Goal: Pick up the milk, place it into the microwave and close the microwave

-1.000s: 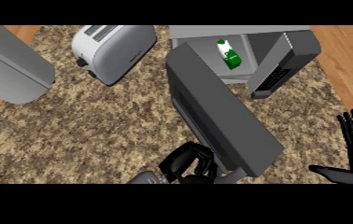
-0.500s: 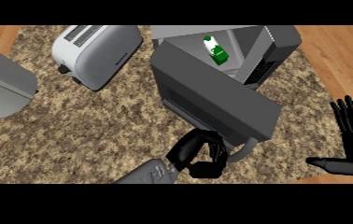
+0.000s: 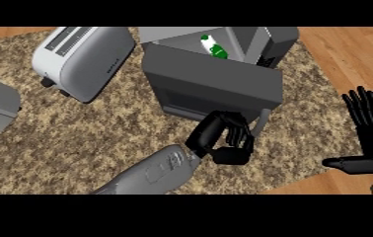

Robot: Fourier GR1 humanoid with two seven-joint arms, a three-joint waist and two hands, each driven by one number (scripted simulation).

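Milk (image 3: 213,47): in microwave (image 3: 273,38), behind door (image 3: 211,80) top edge.
Left robot hand (image 3: 222,137): curled, empty, at door's lower edge.
Right robot hand (image 3: 358,115): fingers straight, right edge.

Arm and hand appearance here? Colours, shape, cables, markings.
Grey left forearm, smooth rounded shell with faint panel lines. Black left hand, glossy segmented fingers and thumb. The right hand is the same black; its forearm out of view. No cables visible; small markings on the left forearm near the wrist.
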